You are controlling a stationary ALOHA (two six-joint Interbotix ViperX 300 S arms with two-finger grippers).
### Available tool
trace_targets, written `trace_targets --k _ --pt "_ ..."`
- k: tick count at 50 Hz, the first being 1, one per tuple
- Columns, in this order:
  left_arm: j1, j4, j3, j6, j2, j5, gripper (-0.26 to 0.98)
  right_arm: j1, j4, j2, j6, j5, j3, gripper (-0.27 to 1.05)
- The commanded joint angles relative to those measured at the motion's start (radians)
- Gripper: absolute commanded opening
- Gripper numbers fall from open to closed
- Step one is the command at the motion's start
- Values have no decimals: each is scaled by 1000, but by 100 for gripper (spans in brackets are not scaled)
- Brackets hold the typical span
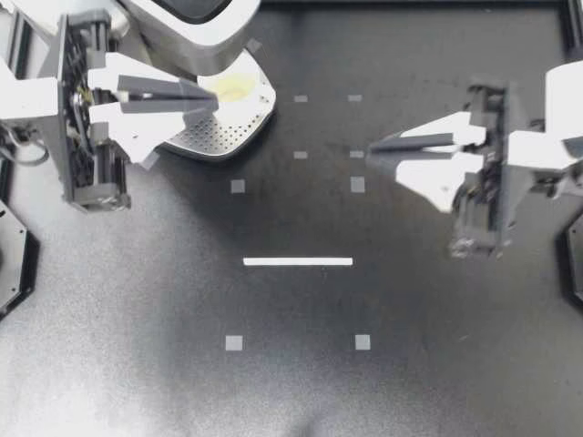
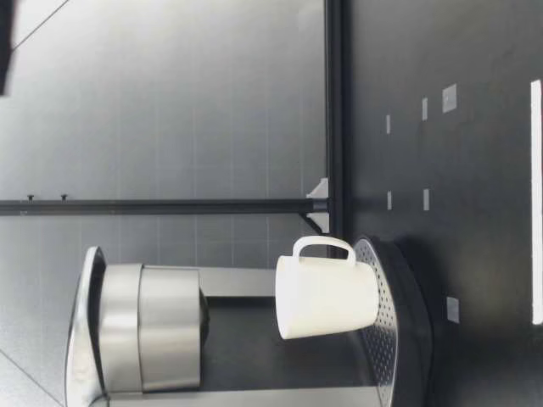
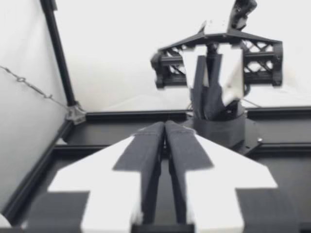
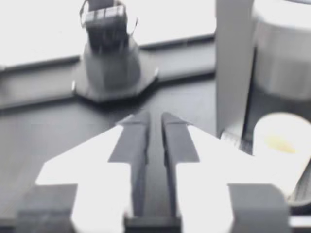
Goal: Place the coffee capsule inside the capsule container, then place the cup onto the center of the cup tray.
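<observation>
The white cup [image 1: 239,86] stands upright on the perforated metal cup tray [image 1: 223,141] under the coffee machine [image 1: 182,23]. In the low view the cup [image 2: 327,297] rests on the tray [image 2: 386,339] with its handle turned away from the machine, below the steel brew head [image 2: 148,331]. My left gripper [image 1: 214,98] hovers over the cup's edge, shut and empty. My right gripper [image 1: 372,146] is out over the table's middle, shut on nothing, pointing toward the tray. From the right wrist the cup [image 4: 279,143] sits ahead and to one side of the gripper [image 4: 149,116]. No capsule shows.
A white tape strip [image 1: 298,261] and small grey squares [image 1: 357,185] mark the black mat. In the left wrist view, beyond my shut left gripper [image 3: 165,126], my right arm's gripper [image 3: 214,87] faces it. A black frame rail [image 2: 333,110] borders the table's far side.
</observation>
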State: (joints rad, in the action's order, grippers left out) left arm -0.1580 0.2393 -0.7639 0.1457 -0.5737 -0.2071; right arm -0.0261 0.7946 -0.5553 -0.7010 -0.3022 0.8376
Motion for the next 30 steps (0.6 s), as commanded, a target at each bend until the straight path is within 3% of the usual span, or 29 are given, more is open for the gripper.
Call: trace_targets --k 1,30 --pt "3 -2 -2 5 -17 -37 17 -8 -5 -28 0 -18 -11 19" --pt "3 -2 -112 -9 -29 -207 17 -8 -18 -28 0 -43 3 17"
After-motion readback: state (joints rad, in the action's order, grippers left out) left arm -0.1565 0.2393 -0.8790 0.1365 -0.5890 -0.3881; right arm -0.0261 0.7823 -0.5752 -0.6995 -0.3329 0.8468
